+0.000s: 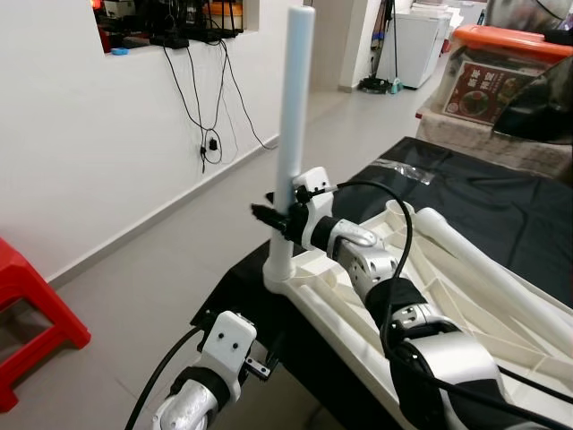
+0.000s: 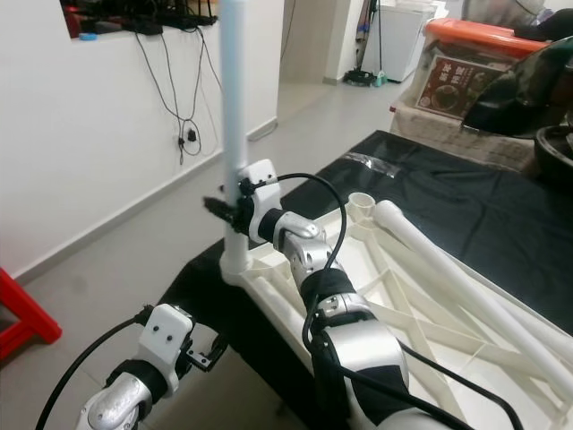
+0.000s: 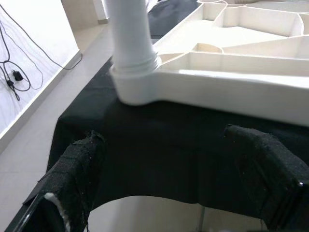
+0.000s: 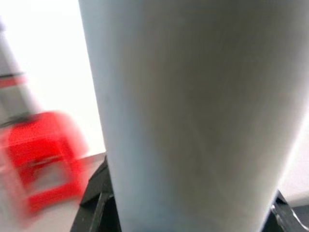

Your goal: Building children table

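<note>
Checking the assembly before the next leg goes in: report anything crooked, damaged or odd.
Nothing stands out. The white leg stands upright in the corner socket of the upturned tabletop, the right gripper closed around it. One loose leg lies on the frame.

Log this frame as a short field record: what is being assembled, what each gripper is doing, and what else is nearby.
workpiece: white tabletop, upside down on a black cloth
upright leg: white leg standing in the corner socket
right gripper: right gripper shut on the upright leg, low down
left gripper: left gripper open, below the table corner, holding nothing
loose parts: one spare leg lying across the tabletop
nearby: red stool on the floor by the wall
</note>
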Robot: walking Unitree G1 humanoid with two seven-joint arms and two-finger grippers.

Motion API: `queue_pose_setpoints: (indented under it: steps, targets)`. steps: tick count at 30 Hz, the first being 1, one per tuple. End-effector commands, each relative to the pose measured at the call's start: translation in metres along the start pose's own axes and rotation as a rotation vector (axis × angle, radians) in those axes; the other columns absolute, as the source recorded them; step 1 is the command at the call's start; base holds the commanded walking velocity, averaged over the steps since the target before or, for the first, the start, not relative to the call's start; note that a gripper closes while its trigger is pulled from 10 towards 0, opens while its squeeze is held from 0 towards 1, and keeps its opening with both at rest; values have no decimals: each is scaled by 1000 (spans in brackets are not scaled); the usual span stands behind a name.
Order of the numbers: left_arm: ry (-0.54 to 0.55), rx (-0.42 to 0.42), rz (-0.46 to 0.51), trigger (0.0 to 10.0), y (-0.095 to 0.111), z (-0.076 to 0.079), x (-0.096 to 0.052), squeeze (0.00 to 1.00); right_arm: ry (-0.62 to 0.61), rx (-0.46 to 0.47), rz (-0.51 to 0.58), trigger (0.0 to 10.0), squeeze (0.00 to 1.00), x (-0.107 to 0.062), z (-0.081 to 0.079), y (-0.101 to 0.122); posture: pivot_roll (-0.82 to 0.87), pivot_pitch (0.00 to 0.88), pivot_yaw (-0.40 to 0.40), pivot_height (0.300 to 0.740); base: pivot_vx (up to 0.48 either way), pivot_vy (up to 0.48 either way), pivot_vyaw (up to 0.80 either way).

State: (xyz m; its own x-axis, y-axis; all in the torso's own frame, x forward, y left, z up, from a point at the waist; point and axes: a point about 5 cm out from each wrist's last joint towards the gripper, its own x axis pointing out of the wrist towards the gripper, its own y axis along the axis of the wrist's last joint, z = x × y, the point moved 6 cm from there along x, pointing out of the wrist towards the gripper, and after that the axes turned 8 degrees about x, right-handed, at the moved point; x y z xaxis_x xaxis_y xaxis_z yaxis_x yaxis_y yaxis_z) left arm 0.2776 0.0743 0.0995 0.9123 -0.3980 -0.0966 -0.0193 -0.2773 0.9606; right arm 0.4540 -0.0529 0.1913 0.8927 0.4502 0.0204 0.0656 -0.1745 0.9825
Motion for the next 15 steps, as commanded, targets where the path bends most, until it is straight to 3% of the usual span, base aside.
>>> queue_pose_setpoints:
  steps: [1,3,4,5,6,7,8,11,13,14,15]
  targets:
    - [-11,-10,-8,10000,-2,3,0,0,-274,43,-16,0,0,-15,44,-17,147,0,-80,740,0,0,0]
    - [-11,-10,-8,10000,-2,3,0,0,-274,43,-16,0,0,-15,44,-17,147,0,-80,740,0,0,0]
    - [-11,-11,-8,10000,-2,3,0,0,-384,65,14,0,0,-22,54,-19,149,0,-79,740,0,0,0]
    - [-11,-11,-8,10000,-2,3,0,0,-384,65,14,0,0,-22,54,-19,149,0,-79,740,0,0,0]
    - [-12,-9,-7,10000,-2,3,0,0,-522,119,63,0,0,-30,60,-19,150,0,-77,740,0,0,0]
    - [-12,-9,-7,10000,-2,3,0,0,-522,119,63,0,0,-30,60,-19,150,0,-77,740,0,0,0]
    - [-12,-7,-7,10000,-2,2,0,0,-637,174,107,0,0,-38,63,-18,154,0,-80,740,0,0,0]
    - [-10,-4,-7,10000,-2,2,1,0,-739,242,153,0,0,-43,56,-16,156,0,-80,740,0,0,0]
    - [-10,-4,-7,10000,-2,2,1,0,-739,242,153,0,0,-43,56,-16,156,0,-80,740,0,0,0]
    - [-8,-3,-6,10000,-2,1,1,0,-679,277,178,10000,0,-35,40,-11,151,0,-79,740,0,0,0]
    - [-8,-3,-6,10000,-2,1,1,0,-679,277,178,10000,0,-35,40,-11,151,0,-79,740,0,0,0]
